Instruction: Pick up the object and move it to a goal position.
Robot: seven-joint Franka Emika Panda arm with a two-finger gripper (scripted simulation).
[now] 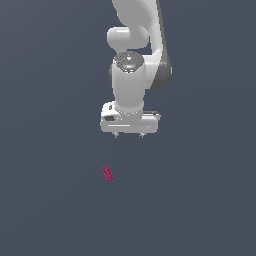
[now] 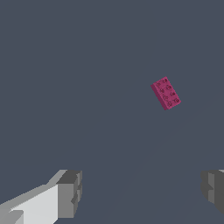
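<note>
One gripper [image 1: 129,135] hangs with its fingers [image 2: 70,192] spread wide and nothing between them. Beyond it, the pink brick [image 1: 107,173] lies flat on the grey floor [image 1: 200,200], well clear of the gripper, studs up, angled.

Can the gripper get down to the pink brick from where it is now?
Probably yes. The gripper is open, and the pink brick lies alone on the bare surface, off to one side rather than beneath it. Nothing blocks the way.
</note>
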